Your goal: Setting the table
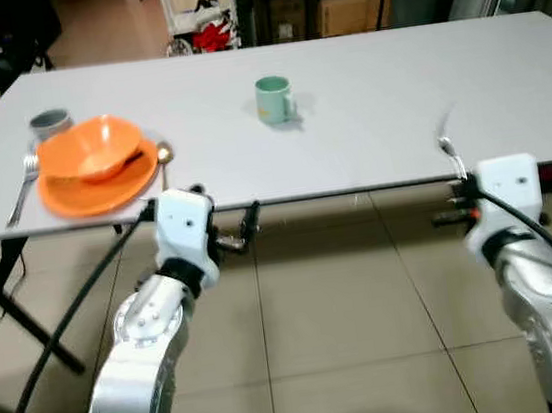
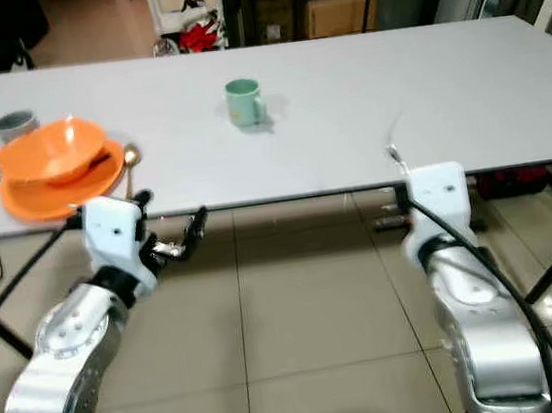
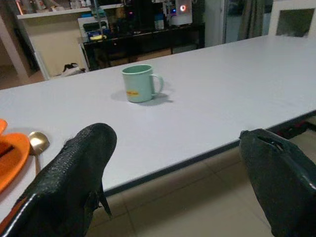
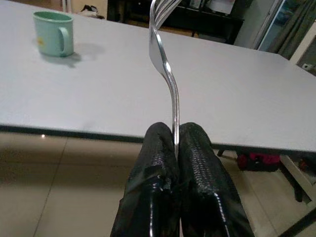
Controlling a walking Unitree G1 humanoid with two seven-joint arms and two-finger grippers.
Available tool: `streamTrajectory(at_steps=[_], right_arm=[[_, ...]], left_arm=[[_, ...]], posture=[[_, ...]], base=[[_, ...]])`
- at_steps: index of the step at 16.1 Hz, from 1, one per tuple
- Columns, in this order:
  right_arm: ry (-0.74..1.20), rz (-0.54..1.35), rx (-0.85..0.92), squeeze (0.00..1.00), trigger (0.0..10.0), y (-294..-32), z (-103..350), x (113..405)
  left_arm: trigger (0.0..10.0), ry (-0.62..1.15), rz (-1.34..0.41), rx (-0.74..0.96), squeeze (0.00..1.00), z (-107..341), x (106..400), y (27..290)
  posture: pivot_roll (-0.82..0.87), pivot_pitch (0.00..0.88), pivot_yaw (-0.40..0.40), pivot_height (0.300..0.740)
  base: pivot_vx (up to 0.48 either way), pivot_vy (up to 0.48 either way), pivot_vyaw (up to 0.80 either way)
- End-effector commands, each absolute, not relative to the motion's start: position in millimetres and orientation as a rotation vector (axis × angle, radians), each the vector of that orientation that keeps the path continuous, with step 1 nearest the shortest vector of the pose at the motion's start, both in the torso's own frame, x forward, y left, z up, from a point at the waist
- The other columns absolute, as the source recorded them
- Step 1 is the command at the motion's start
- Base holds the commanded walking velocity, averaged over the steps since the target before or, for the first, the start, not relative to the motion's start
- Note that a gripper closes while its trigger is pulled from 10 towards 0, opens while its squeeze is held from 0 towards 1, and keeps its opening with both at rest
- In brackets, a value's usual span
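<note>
Fork in hand, place setting 2 not yet laid.
My right gripper (image 4: pixel 175 148) pinches 1 silver metal fork (image 4: pixel 165 64); left gripper (image 3: pixel 177 168) wide open, empty; next I reach over the grey counter (image 1: pixel 385 112).

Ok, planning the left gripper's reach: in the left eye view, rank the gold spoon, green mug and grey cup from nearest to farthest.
From the left gripper:
1. Gold spoon, beside the orange plate.
2. Green mug, mid-table.
3. Grey cup, far left corner.

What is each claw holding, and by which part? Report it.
The right claw holds a fork by the end of its handle, tines pointing up. The left claw is open and holds nothing.
</note>
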State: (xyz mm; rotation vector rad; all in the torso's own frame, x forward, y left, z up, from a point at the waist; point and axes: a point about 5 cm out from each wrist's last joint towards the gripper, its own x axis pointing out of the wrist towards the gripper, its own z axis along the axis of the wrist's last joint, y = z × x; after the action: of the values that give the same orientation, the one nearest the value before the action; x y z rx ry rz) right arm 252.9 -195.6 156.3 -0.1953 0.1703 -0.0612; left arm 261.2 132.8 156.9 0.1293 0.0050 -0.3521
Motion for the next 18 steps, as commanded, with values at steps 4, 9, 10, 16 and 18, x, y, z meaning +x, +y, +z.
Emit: streamTrajectory(at_steps=[4, 9, 10, 16, 18], right_arm=[[0.171, -0.039, -0.208, 0.0, 10.0, -190.4, 157.1, 253.5], [0.178, -0.01, -0.246, 0.0, 10.0, -187.8, 156.3, 256.9], [0.183, -0.011, -0.248, 0.0, 10.0, -188.7, 156.4, 257.6], [0.214, -0.004, -0.243, 0.0, 10.0, -191.1, 152.4, 259.2], [0.219, 0.004, -0.252, 0.0, 10.0, -189.8, 151.1, 259.5]], left_arm=[[10.0, 0.016, -0.34, 0.146, 0.04, 155.9, 260.0, 141.4], [10.0, 0.013, -0.327, 0.147, 0.04, 155.9, 261.3, 142.1], [10.0, 0.013, -0.33, 0.148, 0.04, 156.2, 262.3, 140.9], [10.0, 0.007, -0.349, 0.166, 0.04, 157.9, 264.5, 139.6], [10.0, 0.008, -0.337, 0.168, 0.04, 158.0, 266.7, 142.0]], posture=[[0.05, 0.0, 0.003, 0.74], [0.05, 0.0, 0.002, 0.74], [0.05, 0.0, 0.007, 0.74], [0.07, 0.0, -0.003, 0.74], [0.06, 0.0, 0.009, 0.74]], base=[[0.314, 0.0, 0.0], [0.314, 0.0, 0.0], [0.315, 0.0, 0.0], [0.314, 0.0, 0.0], [0.315, 0.0, -0.8]])
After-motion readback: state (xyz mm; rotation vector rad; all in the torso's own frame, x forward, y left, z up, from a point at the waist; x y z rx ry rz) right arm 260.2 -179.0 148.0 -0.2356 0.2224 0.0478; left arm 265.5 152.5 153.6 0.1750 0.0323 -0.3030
